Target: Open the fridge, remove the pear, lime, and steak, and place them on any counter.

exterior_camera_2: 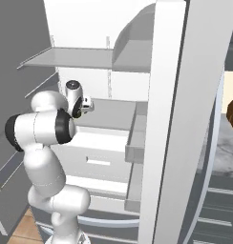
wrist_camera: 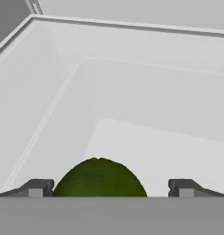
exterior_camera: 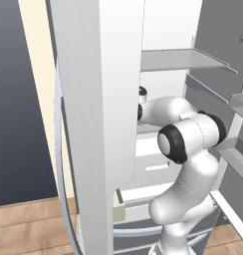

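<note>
In the hand view the lime sat at the bottom centre in a white drawer of the fridge, between the fingers, which stood wide apart and clear of it. In both base views the arm reached into the open fridge at mid-frame

Round dark green lime at bottom centre of hand view, plain white fridge interior behind it. Silver-grey fridge door. Grey-and-white marbled counter at right edge.
</note>
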